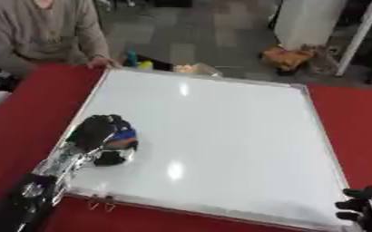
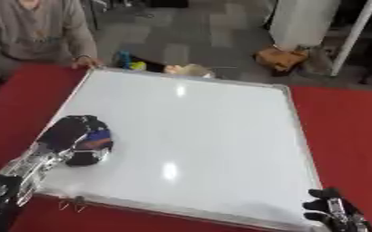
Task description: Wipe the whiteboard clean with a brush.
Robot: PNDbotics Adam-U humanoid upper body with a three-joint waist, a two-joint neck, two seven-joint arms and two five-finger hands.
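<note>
A large whiteboard (image 1: 213, 131) with a silver frame lies flat on the red table; its surface looks white with only light glare on it. My left hand (image 1: 96, 131) rests on the board near its left edge, fingers curled over a blue and orange brush (image 1: 124, 138) that touches the board. The brush is mostly hidden under the hand. My right hand (image 1: 365, 209) shows at the lower right corner, off the board's corner, fingers partly curled, holding nothing.
A person in a grey top sits at the far left, one hand (image 1: 102, 62) on the board's far left corner. Red table cloth (image 1: 356, 118) surrounds the board. Small items (image 1: 138, 61) lie beyond the far edge. Two metal clips (image 1: 100, 202) hang at the near frame.
</note>
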